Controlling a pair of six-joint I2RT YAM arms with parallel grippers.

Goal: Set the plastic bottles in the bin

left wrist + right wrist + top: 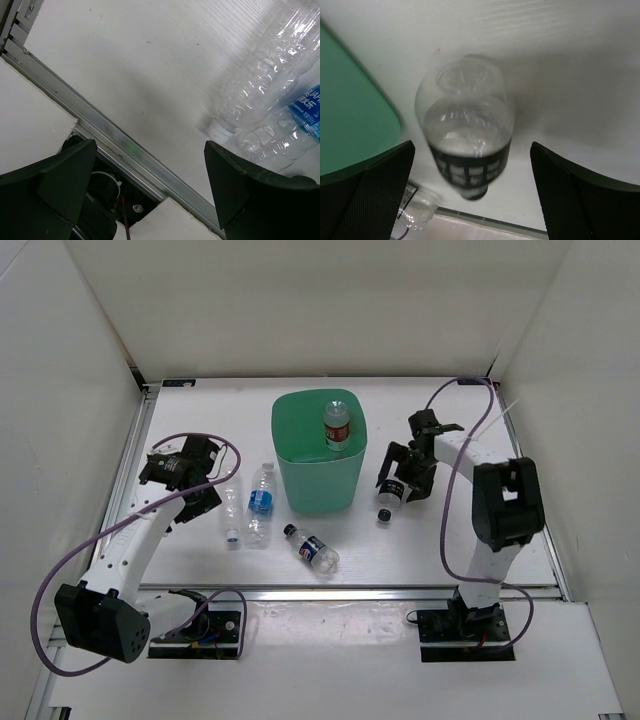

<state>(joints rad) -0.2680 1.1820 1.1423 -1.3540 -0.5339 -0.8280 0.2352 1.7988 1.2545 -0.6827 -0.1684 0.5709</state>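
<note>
The mint-green bin (300, 475) stands mid-table with a red-labelled bottle (336, 427) inside it. My right gripper (402, 478) is open astride a dark-labelled, black-capped bottle (392, 494) lying just right of the bin. In the right wrist view that bottle (465, 135) lies between my fingers without touching them. My left gripper (192, 502) is open and empty, left of an unlabelled white-capped bottle (231, 512) and a blue-labelled bottle (260, 502); both show in the left wrist view, the unlabelled bottle (260, 75) and the blue-labelled bottle (292, 122). Another black-capped bottle (312, 549) lies in front of the bin.
White walls enclose the table on three sides. A metal rail (340, 591) runs along the near edge and shows in the left wrist view (115, 145). The bin wall (350, 115) is close to my right gripper's left finger. Purple cables loop off both arms.
</note>
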